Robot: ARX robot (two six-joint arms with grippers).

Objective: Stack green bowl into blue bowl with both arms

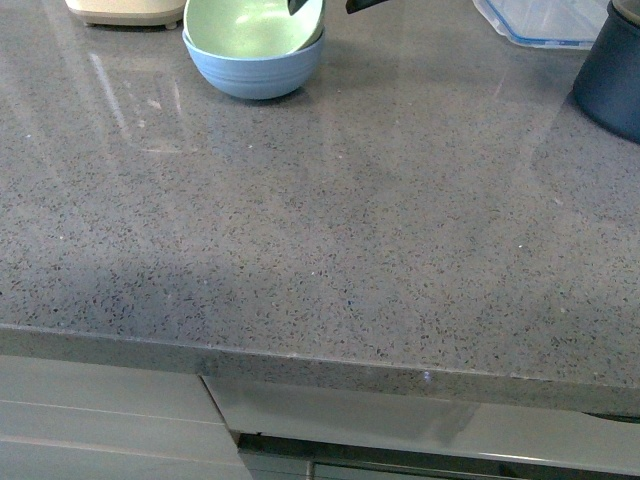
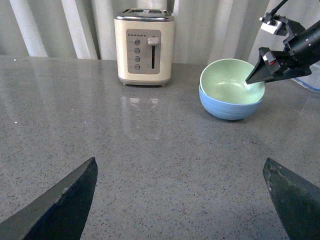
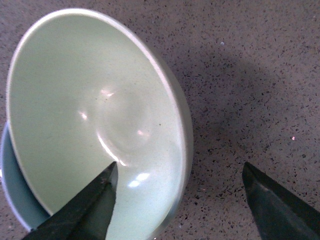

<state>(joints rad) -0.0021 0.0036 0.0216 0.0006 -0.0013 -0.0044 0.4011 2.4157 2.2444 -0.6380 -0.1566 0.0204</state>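
The green bowl (image 1: 250,28) sits tilted inside the blue bowl (image 1: 252,72) at the far edge of the grey counter; both also show in the left wrist view, green bowl (image 2: 229,81) in blue bowl (image 2: 227,107). My right gripper (image 3: 180,172) is open and straddles the green bowl's rim (image 3: 100,110), one finger over the inside, one outside; a sliver of blue bowl (image 3: 12,192) shows. In the front view only its black tips (image 1: 365,5) show. My left gripper (image 2: 180,167) is open and empty, well back from the bowls.
A cream toaster (image 2: 145,47) stands beside the bowls. A dark navy pot (image 1: 612,78) and a clear lidded container (image 1: 545,22) are at the far right. The counter's front edge (image 1: 320,365) runs above drawers.
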